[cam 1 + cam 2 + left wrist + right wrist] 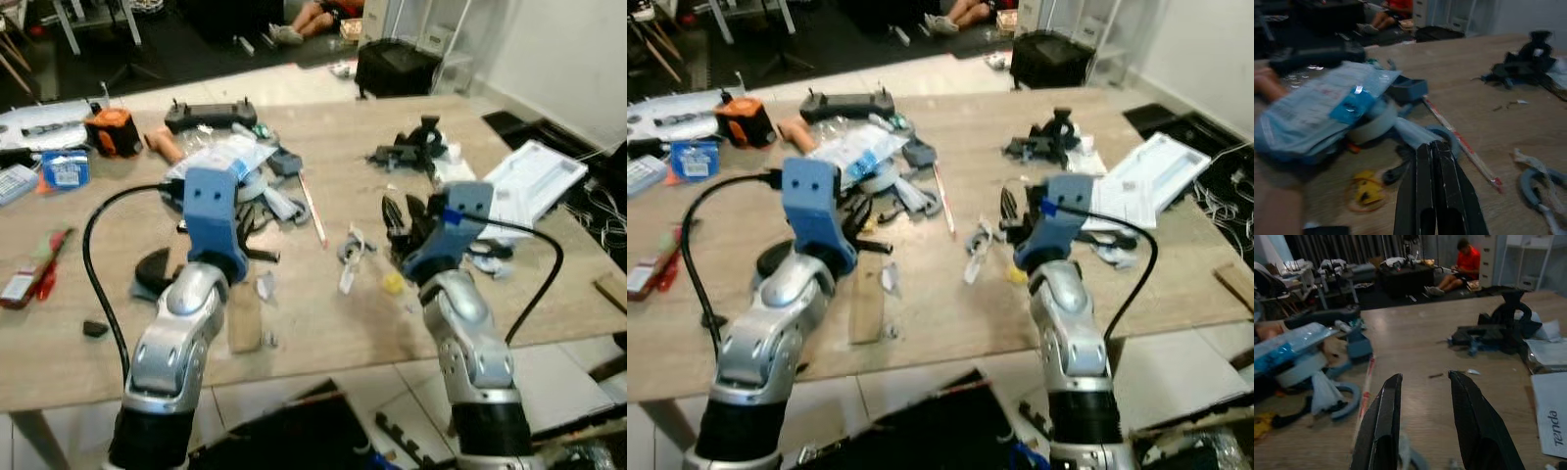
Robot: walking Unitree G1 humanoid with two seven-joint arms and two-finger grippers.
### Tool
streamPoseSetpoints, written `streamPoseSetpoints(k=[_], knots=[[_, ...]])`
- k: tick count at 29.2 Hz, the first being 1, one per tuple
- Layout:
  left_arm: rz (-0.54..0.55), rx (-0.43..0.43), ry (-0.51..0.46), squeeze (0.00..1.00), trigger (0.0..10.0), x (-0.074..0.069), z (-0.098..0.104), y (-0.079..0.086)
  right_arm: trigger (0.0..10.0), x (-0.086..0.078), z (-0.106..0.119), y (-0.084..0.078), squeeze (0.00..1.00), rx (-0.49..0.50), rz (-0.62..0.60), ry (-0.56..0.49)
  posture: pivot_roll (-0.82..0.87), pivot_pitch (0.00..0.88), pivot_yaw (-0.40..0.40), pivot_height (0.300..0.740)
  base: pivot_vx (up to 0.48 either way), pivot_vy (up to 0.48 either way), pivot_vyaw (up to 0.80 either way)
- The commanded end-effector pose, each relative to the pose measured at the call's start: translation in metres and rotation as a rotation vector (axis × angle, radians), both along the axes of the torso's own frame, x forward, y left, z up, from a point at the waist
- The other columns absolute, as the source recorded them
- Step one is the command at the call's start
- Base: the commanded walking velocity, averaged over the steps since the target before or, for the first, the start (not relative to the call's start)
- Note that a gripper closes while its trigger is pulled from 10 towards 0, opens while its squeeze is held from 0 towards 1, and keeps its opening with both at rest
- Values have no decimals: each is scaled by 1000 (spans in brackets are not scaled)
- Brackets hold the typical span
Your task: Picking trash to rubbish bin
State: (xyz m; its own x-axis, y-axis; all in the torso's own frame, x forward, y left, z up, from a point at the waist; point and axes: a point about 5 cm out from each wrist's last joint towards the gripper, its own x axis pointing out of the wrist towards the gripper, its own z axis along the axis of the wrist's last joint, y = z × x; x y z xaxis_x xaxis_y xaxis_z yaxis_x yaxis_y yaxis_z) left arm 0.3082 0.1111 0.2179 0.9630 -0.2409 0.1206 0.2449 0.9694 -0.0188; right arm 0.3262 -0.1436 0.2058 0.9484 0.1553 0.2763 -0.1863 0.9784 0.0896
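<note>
Hovering over the cluttered worktop (323, 323): right pincer (407, 223) spread, empty, nearest the paper scrap (348, 276) just left of it; left pincer (1437, 161) clenched, empty.

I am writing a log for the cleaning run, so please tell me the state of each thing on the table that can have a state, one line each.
left gripper: jaws shut, empty, high over the clutter
right gripper: jaws open, empty, above the table
blue-labelled plastic packet: lying flat on a tape roll
chopstick sleeve: lying flat on the table
yellow scrap: loose on the table, near the right gripper
</note>
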Motion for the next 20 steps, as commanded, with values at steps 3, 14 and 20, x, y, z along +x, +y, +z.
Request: streamPoseSetpoints(k=[3, 14, 20], knots=[[6, 3, 19, 0, 10000, 0, -5, 1, 10000, -1, -3, 2, 0, 2, 13, 2, 170, 116, 7, 740, 0, 0, 0], [10, 12, 19, 0, 10000, 0, -6, 2, 10000, -1, -5, 4, 0, 3, 24, 14, 170, 119, 4, 740, 0, 0, 0], [10, 12, 19, 0, 10000, 0, -6, 2, 10000, -1, -5, 4, 0, 3, 24, 14, 170, 119, 4, 740, 0, 0, 0]])
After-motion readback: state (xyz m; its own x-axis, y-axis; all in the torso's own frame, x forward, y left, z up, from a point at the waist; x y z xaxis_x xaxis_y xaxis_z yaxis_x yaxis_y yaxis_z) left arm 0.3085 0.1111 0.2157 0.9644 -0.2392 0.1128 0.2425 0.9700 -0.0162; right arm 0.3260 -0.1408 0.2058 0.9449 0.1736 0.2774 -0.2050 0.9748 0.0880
